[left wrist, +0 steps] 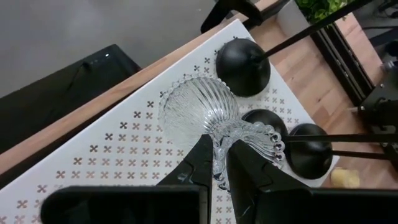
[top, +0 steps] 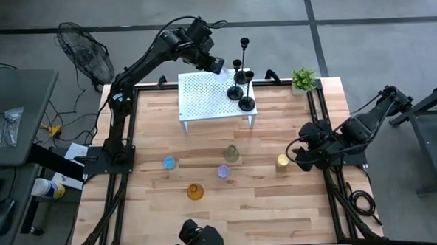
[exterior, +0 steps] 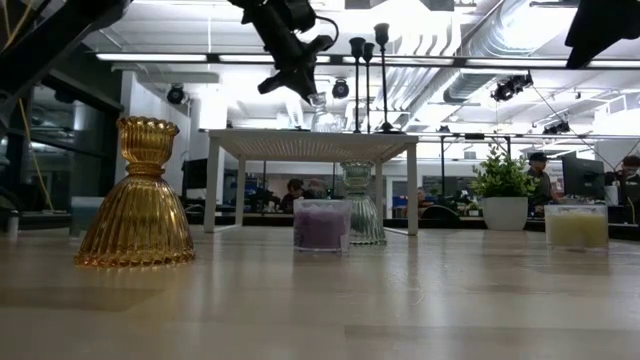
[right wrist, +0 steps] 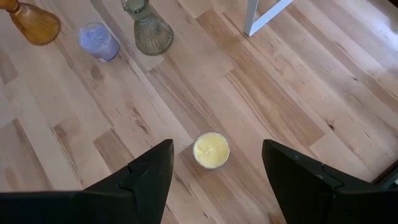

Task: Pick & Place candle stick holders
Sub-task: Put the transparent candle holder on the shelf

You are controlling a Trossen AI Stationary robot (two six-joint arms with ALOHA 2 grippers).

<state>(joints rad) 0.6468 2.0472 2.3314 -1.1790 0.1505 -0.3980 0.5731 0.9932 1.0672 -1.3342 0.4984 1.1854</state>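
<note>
Clear ribbed glass holder [left wrist: 208, 115] clamped in left end effector [left wrist: 219, 163] beside three black candlesticks [left wrist: 244, 65]; right end effector [right wrist: 214, 163] open.

Light wood table [top: 266, 209] carries: white perforated stand [top: 203, 101], potted plant [top: 303, 80], amber holder [top: 196, 191], blue holder [top: 168, 163], purple holder [top: 223, 171], smoky-green holder [top: 232, 154], plus yellow holder [right wrist: 211, 150], sitting just ahead of the right jaws' gap.
</note>
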